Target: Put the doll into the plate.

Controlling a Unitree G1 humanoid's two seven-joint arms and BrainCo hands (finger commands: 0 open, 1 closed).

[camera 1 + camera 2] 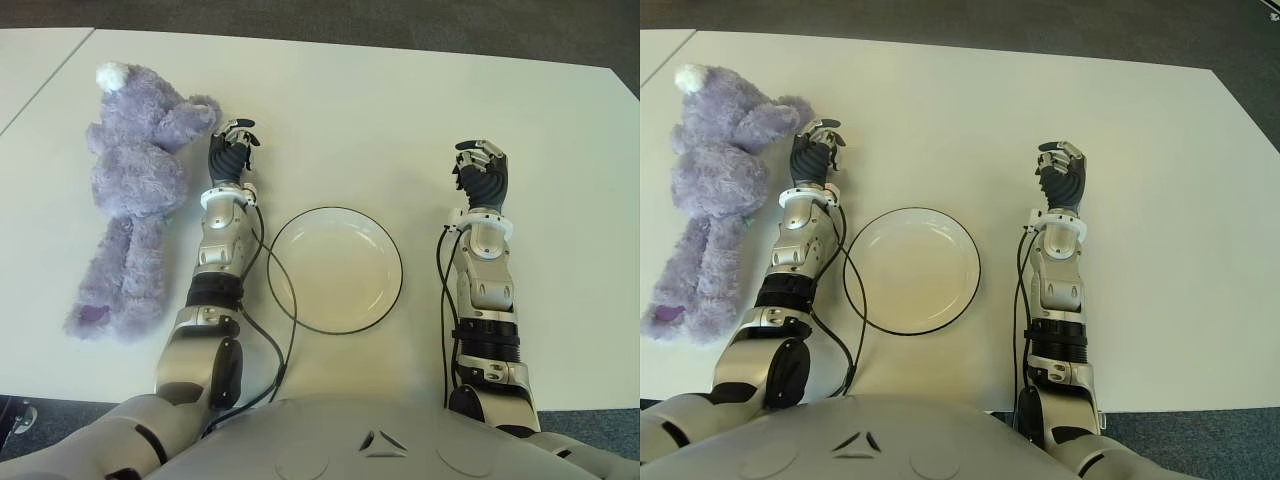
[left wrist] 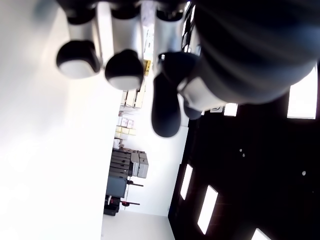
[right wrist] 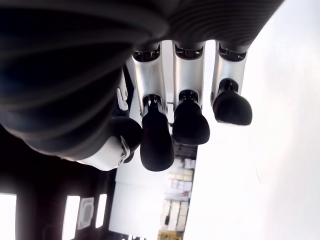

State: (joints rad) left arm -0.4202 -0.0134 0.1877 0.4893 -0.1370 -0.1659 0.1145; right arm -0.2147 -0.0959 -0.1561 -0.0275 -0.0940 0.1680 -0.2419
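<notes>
Two hands and two objects occupy a white desk (image 1: 400, 120), matte and otherwise bare, with a seam visible at its far left corner where a second white surface (image 1: 30, 60) adjoins. Dark grey floor (image 1: 400, 20) runs beyond the far edge.

Left to right: the doll (image 1: 135, 190), a purple plush animal with a white tuft on its head, lies flat near the left edge, head toward the far edge, legs toward the near edge. One plush arm reaches toward the left hand (image 1: 230, 150), which shows just beside it; contact cannot be confirmed. In the left wrist view the fingers (image 2: 120, 70) are curled loosely with nothing between them. A black cable (image 1: 275, 310) runs along the left forearm and crosses the left rim of the plate.

The plate (image 1: 385, 290), round, white, with a dark rim, sits near the near edge at centre, between the two forearms. It holds nothing. The doll is well apart from it, on the far side of the left arm.

The right hand (image 1: 480, 170) shows to the right of the plate, apart from it. Its fingers (image 3: 190, 122) are bent inward, holding nothing.

Room, seen past the hands in the wrist views: dark ceiling with rectangular light panels (image 2: 207, 210), a white wall, stacked boxes (image 2: 127, 122) and dark equipment (image 2: 125, 172) in the distance.
</notes>
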